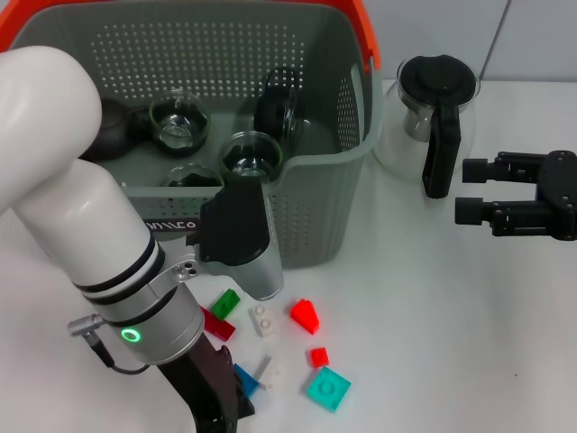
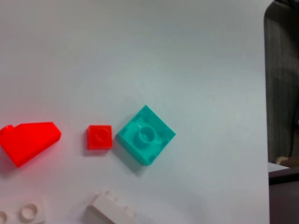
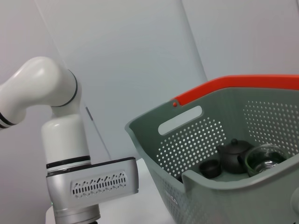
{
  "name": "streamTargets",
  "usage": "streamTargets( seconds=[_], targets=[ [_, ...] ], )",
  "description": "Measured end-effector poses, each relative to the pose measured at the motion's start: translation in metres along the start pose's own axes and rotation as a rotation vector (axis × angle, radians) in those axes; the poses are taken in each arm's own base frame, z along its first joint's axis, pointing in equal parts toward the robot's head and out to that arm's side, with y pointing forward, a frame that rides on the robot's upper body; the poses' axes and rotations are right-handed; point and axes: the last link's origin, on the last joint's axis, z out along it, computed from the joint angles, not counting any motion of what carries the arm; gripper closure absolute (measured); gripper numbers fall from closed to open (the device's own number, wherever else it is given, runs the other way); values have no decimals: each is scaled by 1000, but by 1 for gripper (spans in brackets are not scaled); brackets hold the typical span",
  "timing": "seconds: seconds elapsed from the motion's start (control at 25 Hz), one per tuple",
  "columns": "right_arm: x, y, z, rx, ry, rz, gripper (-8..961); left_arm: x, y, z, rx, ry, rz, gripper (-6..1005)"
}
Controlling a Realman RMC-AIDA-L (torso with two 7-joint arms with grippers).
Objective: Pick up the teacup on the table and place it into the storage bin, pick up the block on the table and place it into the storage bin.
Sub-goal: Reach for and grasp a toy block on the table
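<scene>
grey perforated storage bin (image 1: 315, 216), teal block (image 2: 145, 135)

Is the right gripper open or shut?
Open: the right gripper has its two black fingers apart, nothing between them, beside the glass pot.

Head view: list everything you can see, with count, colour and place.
Storage bin: one, grey with an orange handle, far left of the table.
Glass cups: several, clear, inside the bin.
Teapot: one, dark, inside the bin at its left.
Glass pot: one, clear with a black lid and handle, right of the bin.
Blocks: a loose scatter in front of the bin; red, green, white, blue, teal.
Table: white.
Left gripper: low over the blocks.
Right gripper: open, beside the glass pot.
</scene>
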Motion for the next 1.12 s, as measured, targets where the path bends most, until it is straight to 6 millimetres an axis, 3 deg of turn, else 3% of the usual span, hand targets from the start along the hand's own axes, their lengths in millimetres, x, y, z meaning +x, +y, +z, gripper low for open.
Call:
streamTargets(
  seconds=[0.72,1.12],
  targets=[
    [2,0,-2,4,0,7,131,-11,-20,-17,86,36,-95,373],
    [2,1,-2,0,1,14,132,-8,-12,-37,111,108,-7,372]
  ],
)
